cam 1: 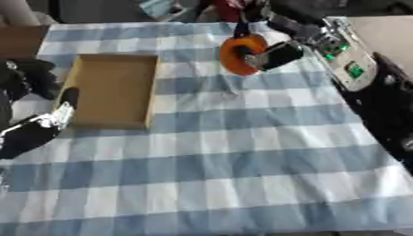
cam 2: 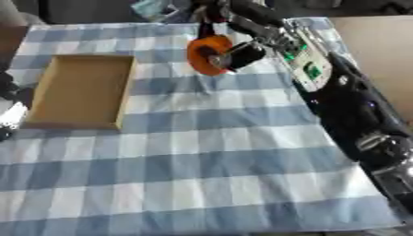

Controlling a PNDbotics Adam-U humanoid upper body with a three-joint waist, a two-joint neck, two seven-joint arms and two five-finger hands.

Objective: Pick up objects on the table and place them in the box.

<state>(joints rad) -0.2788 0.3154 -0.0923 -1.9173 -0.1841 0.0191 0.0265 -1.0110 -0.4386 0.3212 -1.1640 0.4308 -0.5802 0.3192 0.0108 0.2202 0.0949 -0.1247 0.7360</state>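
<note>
An orange round object [cam 1: 238, 51] is at the far middle of the table, tilted up on its edge and seemingly lifted off the cloth. My right hand [cam 1: 273, 55] comes in from the right and is shut on it, with dark fingers over its top and right side. An empty shallow cardboard box [cam 1: 153, 87] lies on the left half of the table. My left hand [cam 1: 38, 127] hovers by the box's left wall, with a straight finger [cam 1: 69, 97] pointing up along it and nothing held.
A blue-and-white checked cloth [cam 1: 242, 161] covers the table. My right arm [cam 2: 347, 106] runs along the table's right edge. A brown surface [cam 1: 20, 39] sits at the far left, and some blurred items [cam 1: 165, 8] lie beyond the far edge.
</note>
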